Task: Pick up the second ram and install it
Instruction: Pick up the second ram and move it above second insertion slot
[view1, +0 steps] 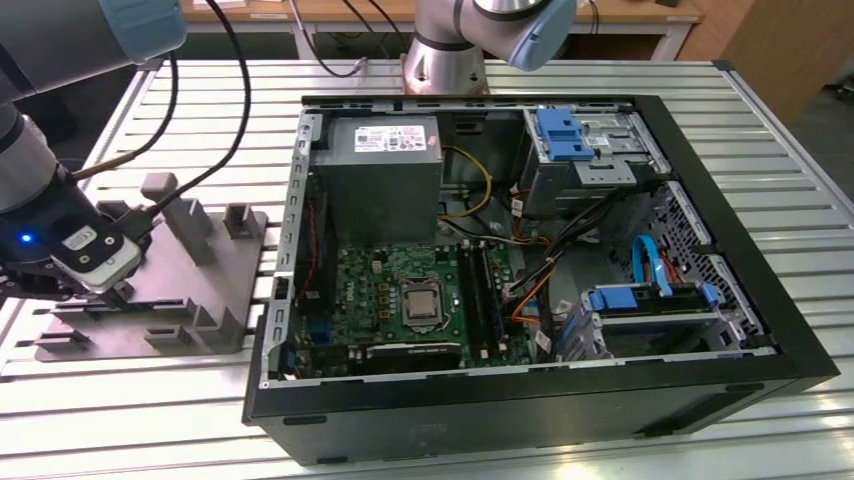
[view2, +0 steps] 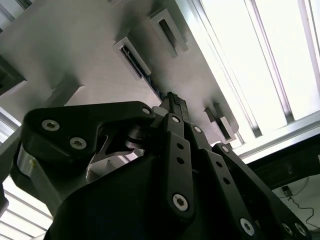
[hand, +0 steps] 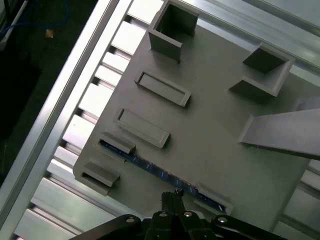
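Around: an open black computer case (view1: 534, 425) fills the exterior view's right side of the slatted aluminium table (view1: 147, 400). A grey fixture plate (view1: 180, 300) lies just beside it on the exterior view's left. Upright posts (view1: 187, 225) on the plate stand close by the arm's wrist.
Claw: the gripper (view1: 107, 290) (view2: 173, 100) (hand: 173, 194) hangs over the plate's near left part. In both wrist views it looks pressed together, tips right at the stick's upper edge (whether they actually nip it, I cannot tell).
Stick: the second ram (hand: 150, 167) (view2: 142, 70) stands on edge in a narrow groove of the plate, between small end blocks.
Materials: the plate is matte grey, with shallow rectangular pockets (hand: 162, 90) and square open boxes (hand: 170, 25). The gripper is black linkwork with bright screw heads. The stick is thin and dark with a bluish sheen.
Inside the case: a green board (view1: 387, 290), a grey power box (view1: 380, 190) and blue brackets (view1: 561, 135).
Hidden: the stick's lower edge is sunk in the groove. One end passes behind the fingertips in the second wrist view.
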